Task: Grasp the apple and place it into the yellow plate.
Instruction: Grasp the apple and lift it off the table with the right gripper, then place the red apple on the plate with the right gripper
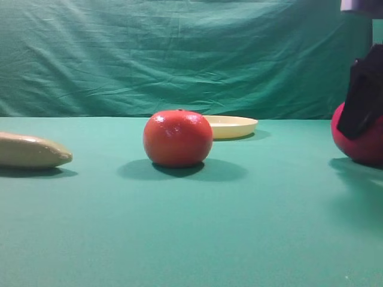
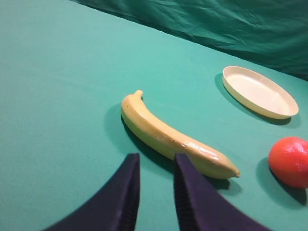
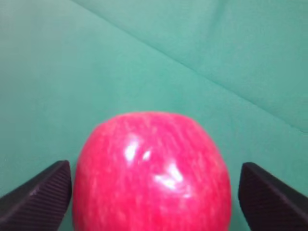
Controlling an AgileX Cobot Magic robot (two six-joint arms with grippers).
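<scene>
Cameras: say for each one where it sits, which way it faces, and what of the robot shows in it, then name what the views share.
Exterior high: low at the table's near edge, facing the green backdrop; orange-red fruit centre, right gripper over the apple at far right.
Left wrist: on the left arm, looking forward and down at the banana; left gripper fingers show, gap empty.
Right wrist: on the right arm, facing the apple between its open fingers.
Shared: exterior and left wrist both show the yellow plate, banana and orange-red fruit.
</scene>
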